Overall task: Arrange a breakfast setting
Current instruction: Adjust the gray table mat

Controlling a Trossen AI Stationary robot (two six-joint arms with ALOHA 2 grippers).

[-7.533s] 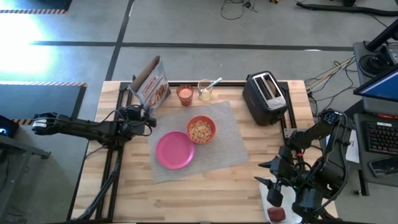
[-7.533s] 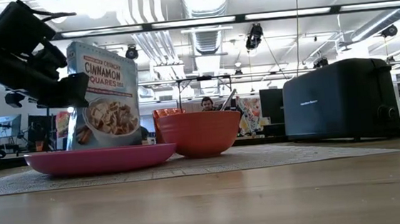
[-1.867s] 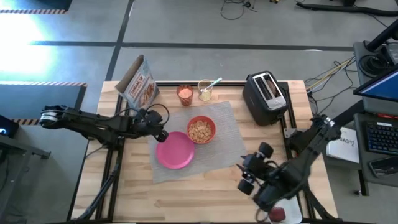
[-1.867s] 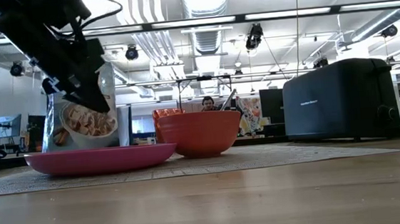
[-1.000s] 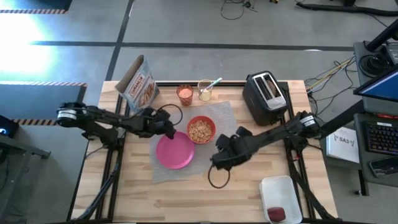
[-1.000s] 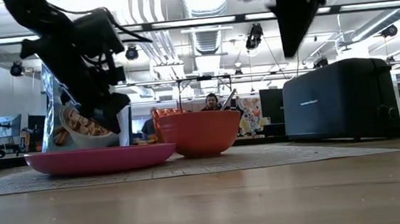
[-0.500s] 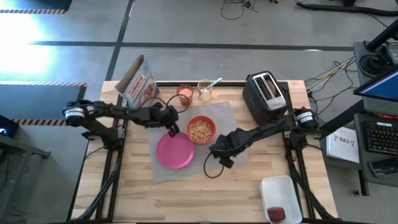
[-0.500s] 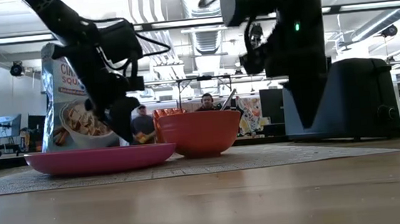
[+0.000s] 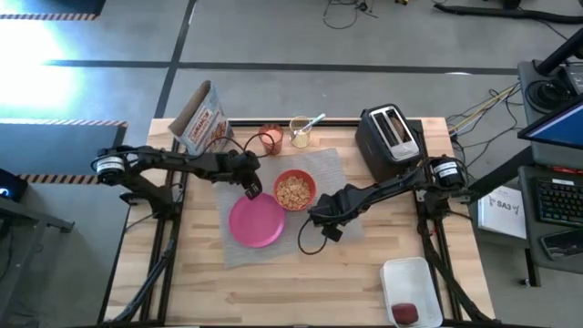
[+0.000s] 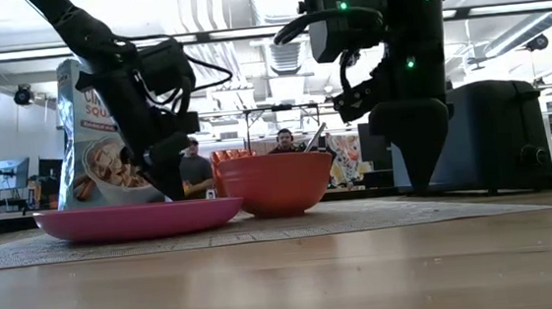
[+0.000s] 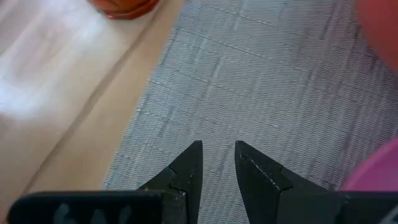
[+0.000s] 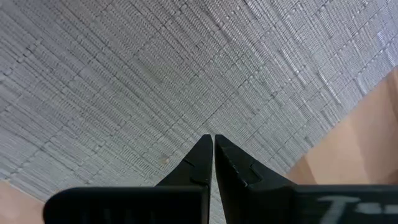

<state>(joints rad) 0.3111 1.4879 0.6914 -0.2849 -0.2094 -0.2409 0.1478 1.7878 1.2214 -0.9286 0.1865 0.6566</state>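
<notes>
Nearest, at four o'clock on the table (image 9: 273, 282), a white tray (image 9: 412, 284) holds the partly cut-off apple (image 9: 404, 313). Right claw (image 9: 316, 221), pressed together, hovers over the mat (image 9: 339, 182). Left claw (image 9: 252, 190), slightly spread and empty, sits beside the pink plate (image 9: 256, 220) and bowl (image 9: 294, 189). Behind them stands the cup (image 9: 270, 137).
</notes>
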